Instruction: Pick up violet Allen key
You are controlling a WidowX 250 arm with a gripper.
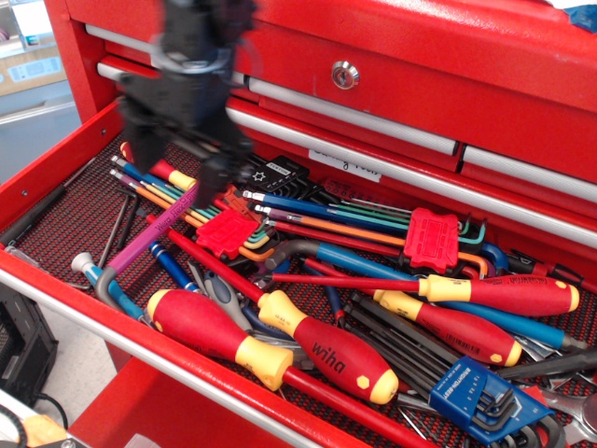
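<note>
Observation.image shows the gripper (177, 168), jaws spread and empty, above the violet Allen key (154, 231) lying diagonally at the drawer's left; stiff, probably slick steel, best pinched across its coated mid-shaft.

Blur, overlap and cropped edges in the tool drawer

The claw (177, 168) is motion-blurred, so how its jaws stand cannot be told; it covers the upper end of the violet Allen key (149, 233) and the drawer label behind it. The blue hex-key holder (485, 387) and the wrench (574, 406) run off the bottom right edge. The white label (345, 163) is too small to read.
</note>
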